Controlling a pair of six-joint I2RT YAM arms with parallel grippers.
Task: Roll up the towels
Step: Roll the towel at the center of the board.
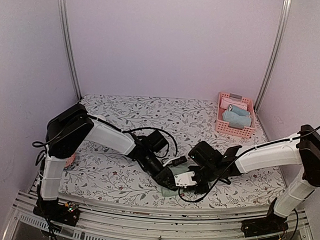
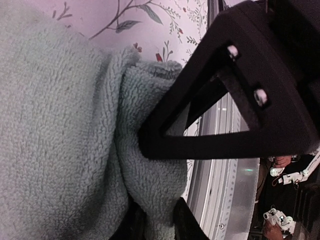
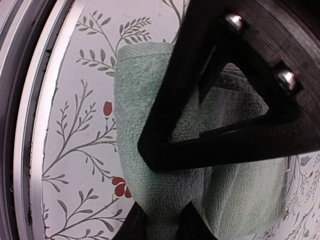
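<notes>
The pale sage-green towel (image 1: 169,191) lies bunched at the table's near edge, mostly hidden under both grippers. In the left wrist view the green towel (image 2: 60,125) fills the left side, and my left gripper (image 2: 159,223) is slightly open around a fold of it. In the right wrist view the same towel (image 3: 140,115) is between the fingers of my right gripper (image 3: 162,223), which is closing. The two grippers (image 1: 167,180) (image 1: 193,179) meet over the towel, each one's black finger frame crossing its own view. The light blue towel (image 1: 237,117) lies rolled in the pink basket (image 1: 222,126). The panda patch is hidden.
The pink basket stands at the back right by the wall. The table's metal front rail (image 1: 159,220) runs right beside the green towel. A small pink object (image 1: 70,161) peeks out under the left arm. Cables loop over the floral tablecloth (image 1: 133,110).
</notes>
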